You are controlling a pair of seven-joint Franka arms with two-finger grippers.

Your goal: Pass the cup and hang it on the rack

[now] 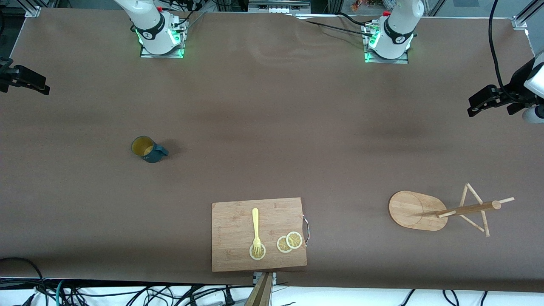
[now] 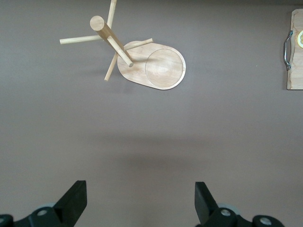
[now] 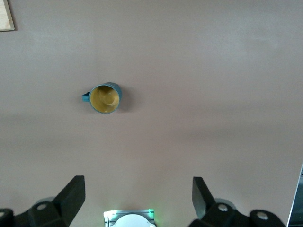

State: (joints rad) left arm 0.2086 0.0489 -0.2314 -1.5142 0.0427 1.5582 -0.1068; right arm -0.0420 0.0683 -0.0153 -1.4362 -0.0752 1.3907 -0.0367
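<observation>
Teal cup: upright on the bench toward the right arm's end, mouth up, handle toward the rack's end; probably the right arm takes it first.
Rack: near the left arm's end, post vertical, pegs slanting.
Right gripper: high above the bench, jaws spread, holding nothing.
Left gripper: waits high near the rack, jaws released.

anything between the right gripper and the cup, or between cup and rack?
Nothing visible. The right gripper hangs open above bare table, with the cup standing alone. Between cup and rack lies open table; the cutting board sits nearer the front camera, off that line. The left gripper waits open near the rack.
</observation>
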